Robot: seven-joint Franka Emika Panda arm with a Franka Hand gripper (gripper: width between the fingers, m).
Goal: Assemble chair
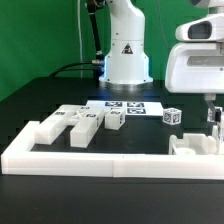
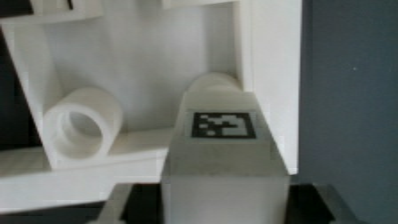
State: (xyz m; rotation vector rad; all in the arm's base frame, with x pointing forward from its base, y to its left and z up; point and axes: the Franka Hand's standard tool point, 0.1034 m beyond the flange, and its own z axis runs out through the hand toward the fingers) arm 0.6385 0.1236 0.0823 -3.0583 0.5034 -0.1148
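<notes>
The pincer point(image 1: 213, 120) is clenched on a matte white blocky bar point(image 2: 221, 130) bearing a black-and-white square tag. The bar juts straight ahead from between its jaws, close against a white moulded chair piece with a round ring socket point(image 2: 80, 125). Whether the two touch cannot be told. On the bar's other side lies bare black tabletop point(image 2: 347, 100), open room, while the long low white border rail point(image 1: 100, 158) runs just beside the pincer and the loose white tagged chair parts point(image 1: 75, 124) lie well apart from it. Its fingertips are cut off in the wrist view, and the exterior view's edge crops its body.
</notes>
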